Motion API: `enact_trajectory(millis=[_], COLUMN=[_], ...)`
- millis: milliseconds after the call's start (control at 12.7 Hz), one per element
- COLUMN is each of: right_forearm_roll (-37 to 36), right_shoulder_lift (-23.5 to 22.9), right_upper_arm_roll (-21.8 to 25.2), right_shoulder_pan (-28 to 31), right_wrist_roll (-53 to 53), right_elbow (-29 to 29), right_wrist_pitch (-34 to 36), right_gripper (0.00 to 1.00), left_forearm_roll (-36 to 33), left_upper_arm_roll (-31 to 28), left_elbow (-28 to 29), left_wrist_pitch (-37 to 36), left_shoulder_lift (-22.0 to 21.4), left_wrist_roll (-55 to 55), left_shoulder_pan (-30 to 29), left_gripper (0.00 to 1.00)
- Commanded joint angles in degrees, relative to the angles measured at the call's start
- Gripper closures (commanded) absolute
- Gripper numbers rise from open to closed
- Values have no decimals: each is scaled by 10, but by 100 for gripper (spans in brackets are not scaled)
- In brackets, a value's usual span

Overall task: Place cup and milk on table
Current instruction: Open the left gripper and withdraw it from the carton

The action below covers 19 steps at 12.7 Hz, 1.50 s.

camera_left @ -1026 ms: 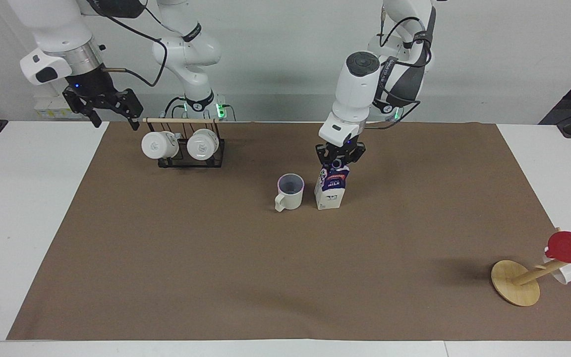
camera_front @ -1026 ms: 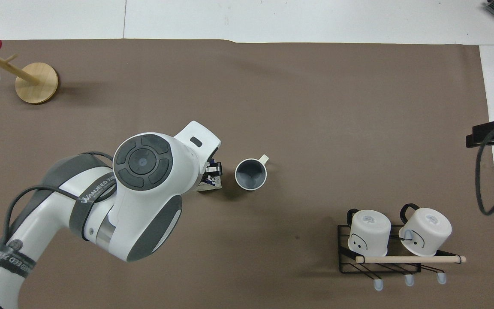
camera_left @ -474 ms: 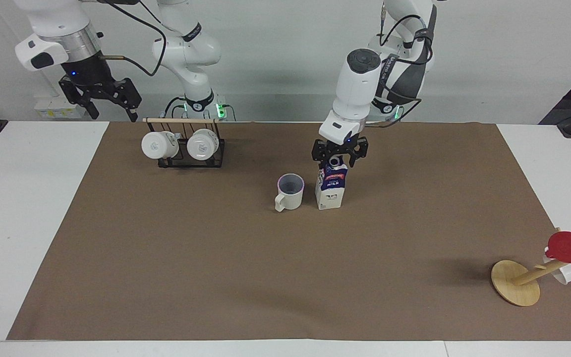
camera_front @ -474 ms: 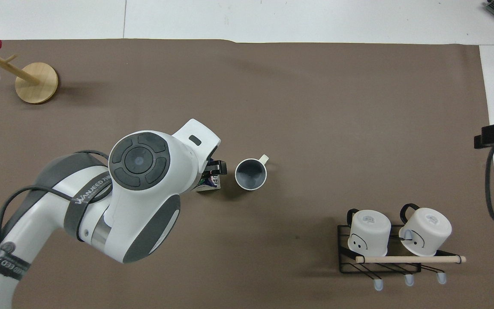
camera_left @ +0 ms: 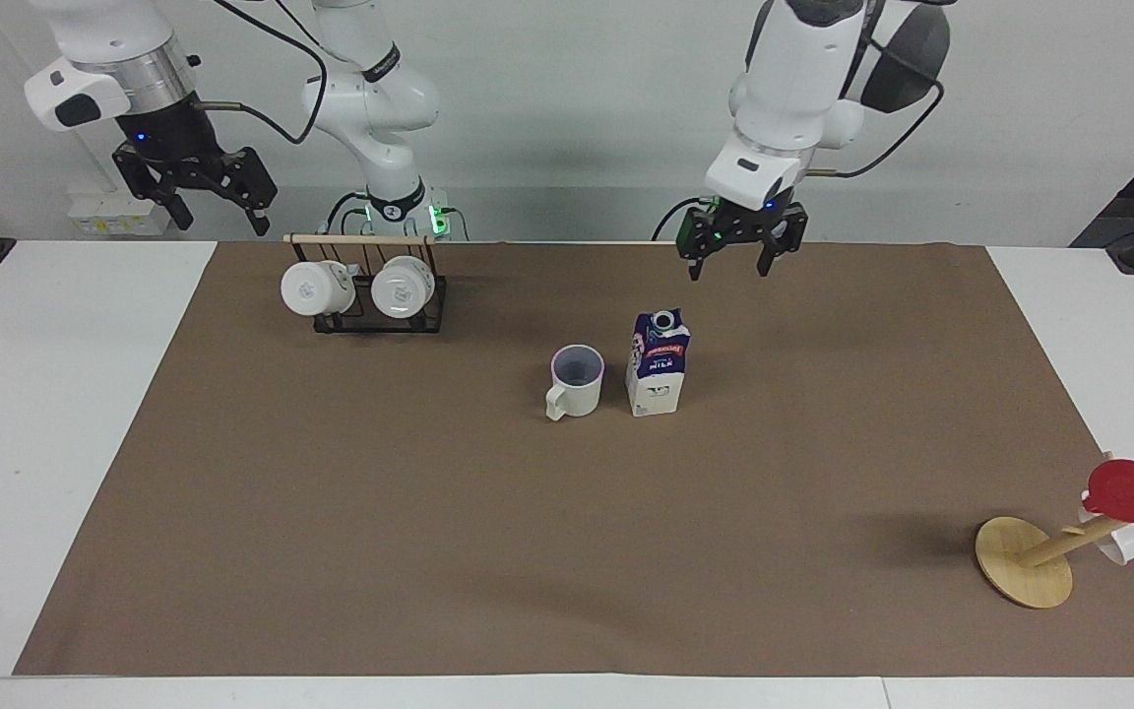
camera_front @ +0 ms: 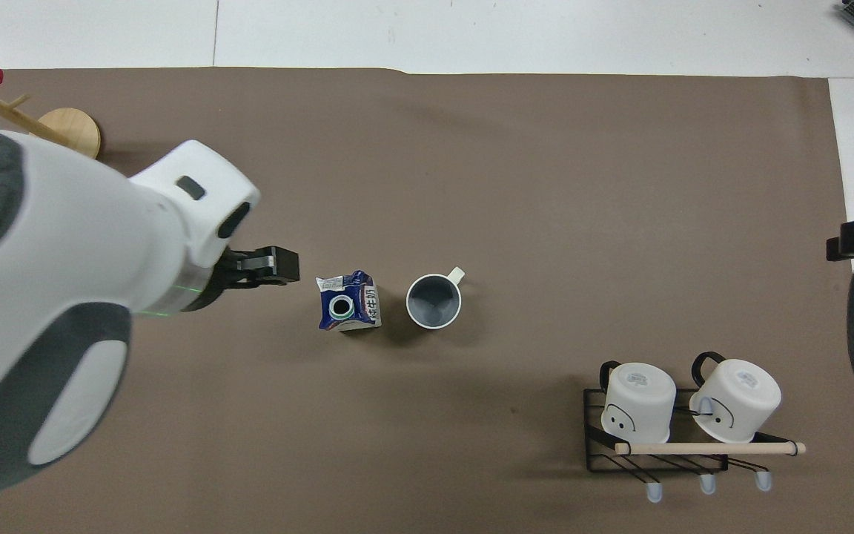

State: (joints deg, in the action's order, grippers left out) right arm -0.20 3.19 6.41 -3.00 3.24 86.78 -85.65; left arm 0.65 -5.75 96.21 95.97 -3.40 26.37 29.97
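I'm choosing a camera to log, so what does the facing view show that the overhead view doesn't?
Only the facing view shows the open right tool raised over the table's edge, and the navy-and-white milk carton's MILK label. Only the overhead view shows the carton's round cap from straight above. Both show the cream ceramic mug beside the carton and the open left tool.

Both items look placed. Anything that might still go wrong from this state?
1. The milk stands close beside the cup, with only a narrow gap; a nudge to either could topple the tall carton onto the mug.
2. The left gripper hangs open over the sheet near the carton; a low sweep on any further move might clip the carton's top.
3. The right gripper, open, waits off to the side of the mug rack; a low sweep towards it might knock it.
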Motion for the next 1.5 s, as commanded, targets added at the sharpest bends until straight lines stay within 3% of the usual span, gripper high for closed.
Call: enact_trajectory(millis=[0, 474, 1421], right_forearm_roll=[-2, -1, -2], right_shoulder_lift=[8, 4, 9], right_upper_arm_roll=[-1, 1, 1], right_shoulder_pan=[0, 4, 4], right_wrist_roll=[2, 5, 5], right_elbow=[7, 2, 7], right_wrist_pitch=[4, 4, 6], right_gripper=[0, 0, 0], left_forearm_roll=[-1, -3, 0], left_upper_arm_roll=[3, 0, 2], left_elbow=[-4, -45, -47], left_wrist_pitch=[-42, -90, -100], left_shoulder_lift=[-27, -27, -27], left_wrist_roll=[-86, -177, -229], left_shoulder_pan=[-67, -172, -197], left_gripper=[0, 0, 0])
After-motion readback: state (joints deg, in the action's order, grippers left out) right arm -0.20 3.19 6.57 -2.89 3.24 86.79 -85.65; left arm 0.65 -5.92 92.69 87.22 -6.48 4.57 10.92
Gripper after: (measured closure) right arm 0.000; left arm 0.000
